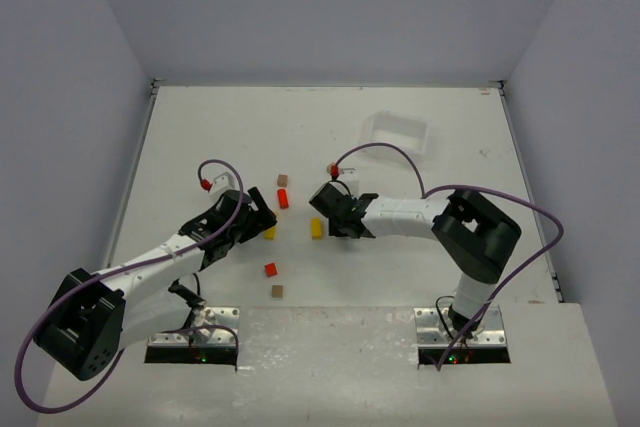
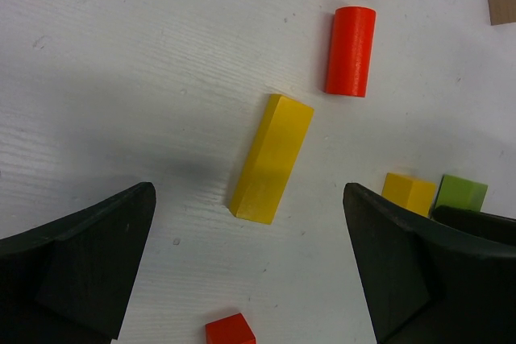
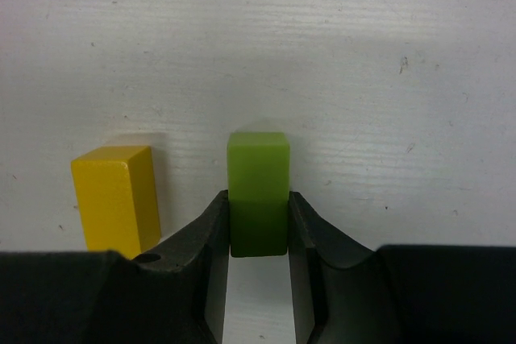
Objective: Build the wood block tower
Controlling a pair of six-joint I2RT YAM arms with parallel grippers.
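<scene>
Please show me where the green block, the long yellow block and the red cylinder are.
green block (image 3: 258, 159): right wrist view, its bright upper part.
long yellow block (image 2: 272, 155): left wrist view, middle of its top face.
red cylinder (image 2: 351, 50): left wrist view, middle of its side.

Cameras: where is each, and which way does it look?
Top external: above, behind, looking down at the table; left arm and right arm show.
Left wrist: looks down at the long yellow block; open left gripper shows.
Right wrist: looks along the right gripper, shut on the green block.
Both wrist views share the green block.
</scene>
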